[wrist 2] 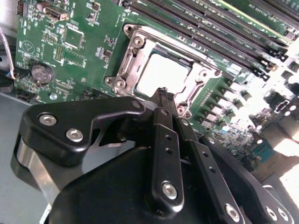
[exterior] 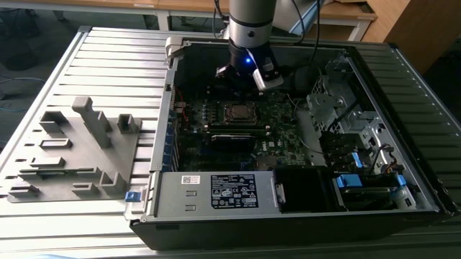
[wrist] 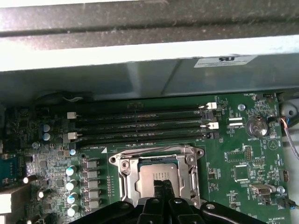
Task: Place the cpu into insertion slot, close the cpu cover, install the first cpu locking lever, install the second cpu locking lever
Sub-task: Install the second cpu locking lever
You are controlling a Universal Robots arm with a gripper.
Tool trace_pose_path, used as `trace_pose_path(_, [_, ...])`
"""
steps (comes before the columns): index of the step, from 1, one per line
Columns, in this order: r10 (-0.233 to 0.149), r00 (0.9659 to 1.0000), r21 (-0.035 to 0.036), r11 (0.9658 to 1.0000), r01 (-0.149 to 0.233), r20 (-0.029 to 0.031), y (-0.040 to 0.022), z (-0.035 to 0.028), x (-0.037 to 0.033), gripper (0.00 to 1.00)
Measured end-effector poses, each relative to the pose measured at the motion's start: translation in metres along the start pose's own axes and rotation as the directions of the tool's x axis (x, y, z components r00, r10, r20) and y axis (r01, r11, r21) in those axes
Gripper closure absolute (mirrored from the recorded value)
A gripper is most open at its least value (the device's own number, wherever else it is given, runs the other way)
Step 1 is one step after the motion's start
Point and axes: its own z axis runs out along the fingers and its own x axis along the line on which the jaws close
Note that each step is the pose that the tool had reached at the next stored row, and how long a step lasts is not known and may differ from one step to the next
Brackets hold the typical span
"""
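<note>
The open computer case (exterior: 288,135) is seen from high above and obliquely in the exterior view, the arm (exterior: 250,27) at twelve o'clock. The insertion slot (wrist 2: 161,74) (wrist: 156,175) is seen close-up in both wrist views, from opposite sides.

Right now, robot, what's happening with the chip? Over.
Gripper shut, tips just above the socket. Cpu seated in the insertion slot; cpu cover down around it. Nothing in the way.
</note>
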Motion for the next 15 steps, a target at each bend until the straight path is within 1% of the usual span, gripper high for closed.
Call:
trace_pose_path(4, [-0.024, 0.9997, -0.0002, 0.9997, 0.024, -0.0037, 0.0001, 0.0002, -0.0015, 0.89])
trace_pose_path(7, [-0.033, 0.9994, 0.0025, 0.9994, 0.034, -0.0051, -0.0008, 0.0001, -0.0019, 0.89])
trace_pose_path(10, [-0.033, 0.9994, 0.0025, 0.9994, 0.033, -0.0050, -0.0041, -0.0001, -0.0021, 0.89])
trace_pose_path(15, [-0.034, 0.9994, 0.0025, 0.9994, 0.034, -0.0050, -0.0119, -0.0006, -0.0028, 0.89])
